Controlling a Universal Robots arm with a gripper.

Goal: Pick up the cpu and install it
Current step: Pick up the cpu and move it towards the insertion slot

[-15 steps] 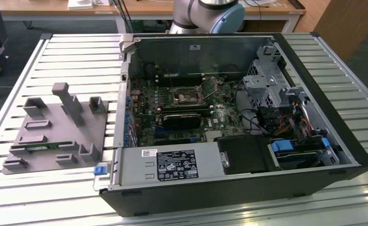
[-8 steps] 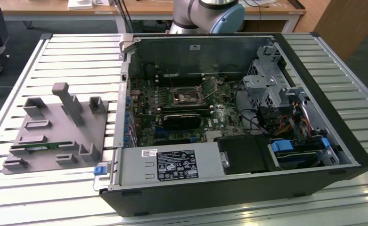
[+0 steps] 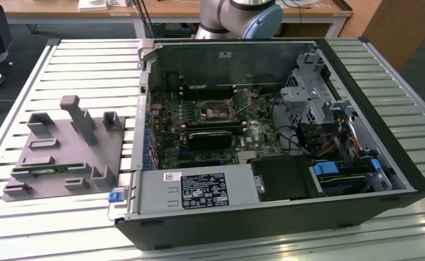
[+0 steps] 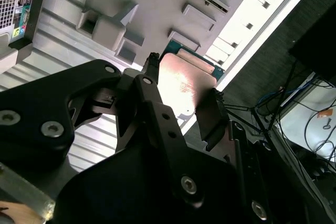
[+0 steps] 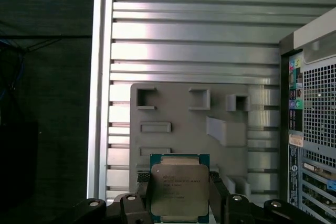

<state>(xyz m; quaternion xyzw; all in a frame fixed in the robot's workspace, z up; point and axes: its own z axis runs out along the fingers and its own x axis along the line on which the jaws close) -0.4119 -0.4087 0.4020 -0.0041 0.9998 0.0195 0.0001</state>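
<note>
We have our gripper (image 4: 182,92) closed: its two dark fingers (image 4: 209,116) clamp the cpu (image 5: 180,184) by opposite edges, with the chip flat between the fingertips, just ahead of the palm.

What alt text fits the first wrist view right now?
The gripper holds the cpu between its two black fingers, with the metal top facing the camera. Beyond it, a grey slotted tray lies on a ribbed metal table, with a computer case beside the tray, its rear ports showing.
</note>
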